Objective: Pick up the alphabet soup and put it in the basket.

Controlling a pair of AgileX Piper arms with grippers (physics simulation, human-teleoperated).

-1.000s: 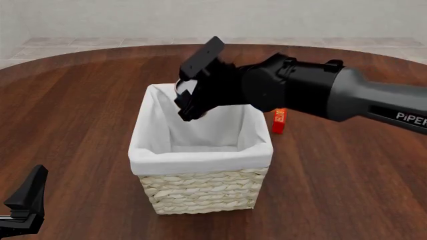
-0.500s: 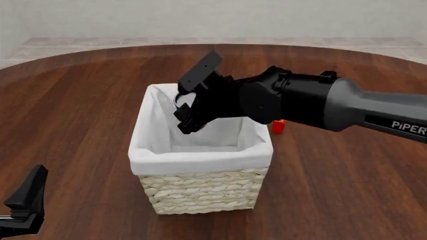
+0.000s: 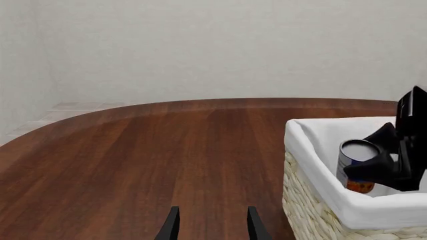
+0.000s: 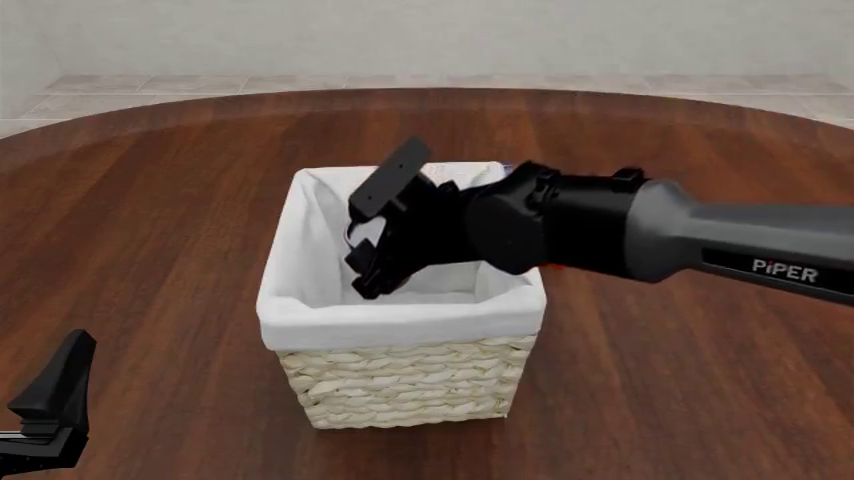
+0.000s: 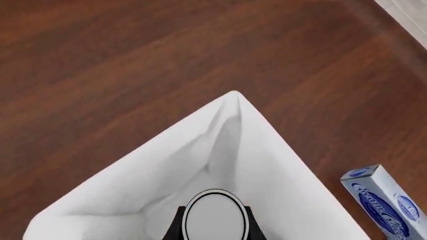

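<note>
The alphabet soup (image 3: 355,165) is a small blue tin with an orange base and a grey top (image 5: 215,216). My right gripper (image 4: 363,234) is shut on it, one finger on each side. The can hangs inside the mouth of the basket (image 4: 400,322), just below the white cloth rim (image 3: 313,165), above the lined bottom (image 5: 267,165). In the front view the arm and fingers hide nearly all of the can. My left gripper (image 3: 213,227) is open and holds nothing; it sits low at the table's near left (image 4: 54,400), well apart from the basket.
A pale blue-and-white box (image 5: 380,202) lies on the brown wooden table (image 4: 160,200) just beyond the basket. The right arm (image 4: 641,235) stretches over the basket's right side. Pale floor tiles (image 4: 134,85) show past the table's round far edge.
The right gripper has come down and slightly nearer with the can, from above the rim into the basket's mouth. The left gripper has not moved.
</note>
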